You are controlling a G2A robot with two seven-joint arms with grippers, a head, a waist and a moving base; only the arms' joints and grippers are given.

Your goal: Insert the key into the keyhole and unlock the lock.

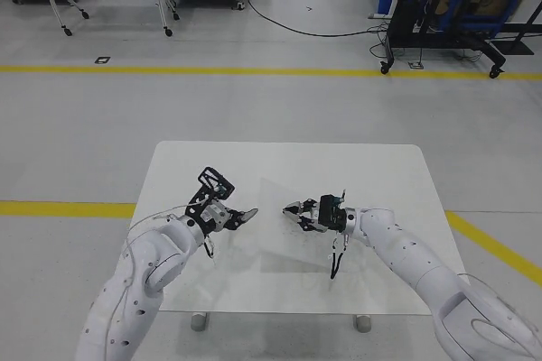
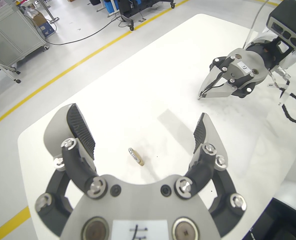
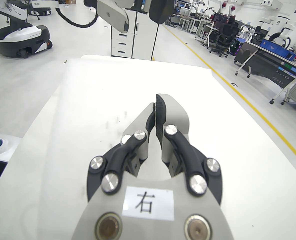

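Key-like brass piece (small, with a silvery ring at one end) is lying flat on the white table just below the left gripper, in line with the gap between its wide-apart fingers. Its long axis is slanting across that gap. Right gripper, fingers pressed together on nothing visible, is sitting well apart from the left gripper, making the left arm the nearer one.

What I count from here
I make out one white desk, one small brass-and-silver piece lying on it (lock or key, I cannot tell), and two arms, the left arm and the right arm, each carrying one pair of jaws.
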